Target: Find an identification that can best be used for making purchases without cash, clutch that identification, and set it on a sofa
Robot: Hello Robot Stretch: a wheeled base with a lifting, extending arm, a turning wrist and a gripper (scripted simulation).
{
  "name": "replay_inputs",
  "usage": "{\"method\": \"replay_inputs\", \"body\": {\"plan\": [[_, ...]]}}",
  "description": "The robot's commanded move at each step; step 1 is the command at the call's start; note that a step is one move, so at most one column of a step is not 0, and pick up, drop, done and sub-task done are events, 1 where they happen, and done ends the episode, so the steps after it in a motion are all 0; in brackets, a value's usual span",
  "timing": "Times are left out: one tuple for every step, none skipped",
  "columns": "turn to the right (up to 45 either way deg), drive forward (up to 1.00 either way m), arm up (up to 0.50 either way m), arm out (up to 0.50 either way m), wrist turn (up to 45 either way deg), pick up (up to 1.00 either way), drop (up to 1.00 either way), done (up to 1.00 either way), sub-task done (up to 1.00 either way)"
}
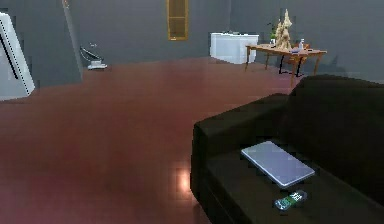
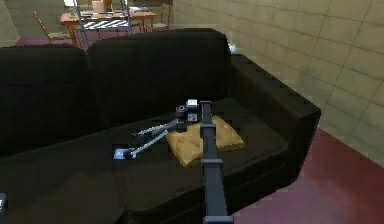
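A black sofa (image 2: 110, 80) spans the arm side view. The dark arm bar (image 2: 212, 175) rises from the bottom edge and reaches over the seat. At its far end, the gripper (image 2: 128, 150) points left and down across the seat cushion. A small pale bluish thing (image 2: 119, 155) sits right at the fingertips (image 2: 138, 147), against the seat. I cannot tell whether the gripper holds it or whether it lies on the cushion. The same dark sofa (image 1: 330, 120) shows at the forward view's right.
A tan flat cushion (image 2: 222, 138) lies on the seat under the arm. On the sofa seat in the forward view lie a grey laptop (image 1: 277, 163) and a small green thing (image 1: 290, 202). Red-brown floor (image 1: 110, 130) stretches ahead. A wooden table (image 1: 285, 50) and white cabinet (image 1: 233, 47) stand far back.
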Motion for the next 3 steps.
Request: {"method": "replay_inputs", "body": {"plan": [[0.0,0.0,-0.32,0.0,0.0,0.0,0.0,0.0,0.0],[0.0,0.0,0.0,0.0,0.0,0.0,1.0,0.0,0.0],[0.0,0.0,0.1,0.0,0.0,0.0,0.0,0.0,0.0]]}}
